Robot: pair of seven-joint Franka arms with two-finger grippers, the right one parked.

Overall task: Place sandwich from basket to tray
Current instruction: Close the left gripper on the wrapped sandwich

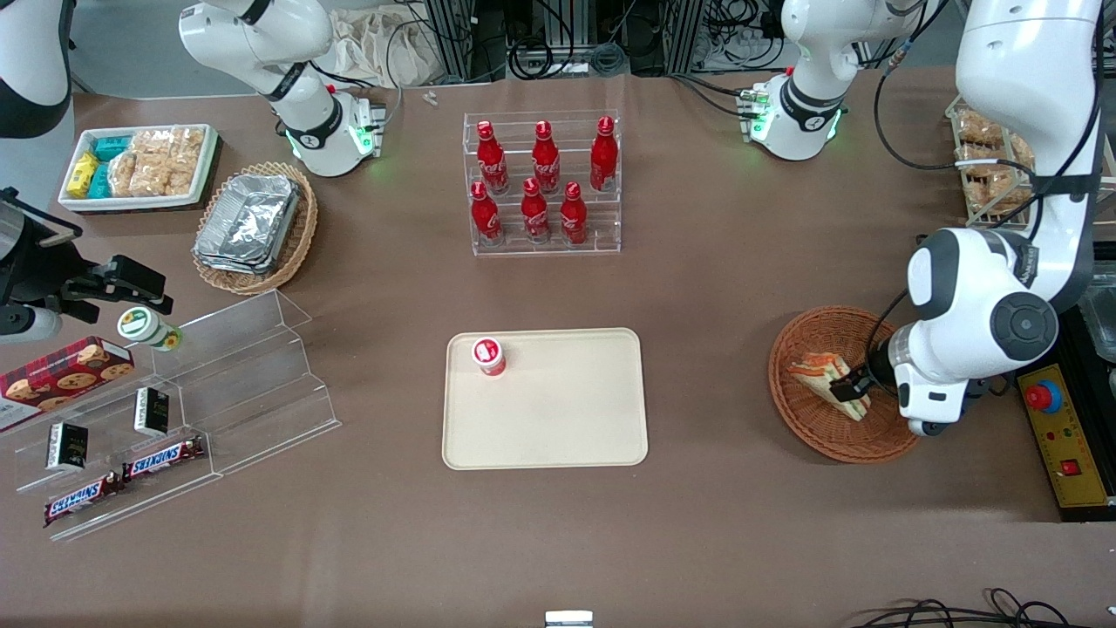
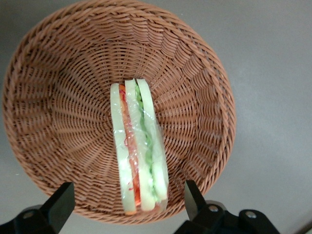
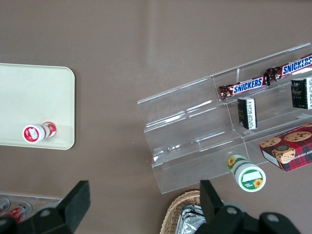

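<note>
The sandwich [image 1: 821, 372], a film-wrapped wedge of white bread with orange, red and green layers, lies in the round reddish-brown wicker basket [image 1: 789, 349] toward the working arm's end of the table. My left gripper [image 1: 850, 390] hangs low over the basket at the sandwich's wide end. In the left wrist view the sandwich [image 2: 139, 151] rests on the basket [image 2: 58, 97] weave, and the gripper [image 2: 127, 190] is open, one black finger at each side of the wedge with neither touching it. The cream tray [image 1: 567, 419] lies at mid-table.
A small red-and-white cup [image 1: 489, 356] stands on the tray's corner. A clear rack of red bottles [image 1: 545, 183] is farther from the camera than the tray. A yellow control box [image 1: 1059, 436] sits beside the basket. A clear stepped shelf [image 1: 218, 375] with snacks lies toward the parked arm's end.
</note>
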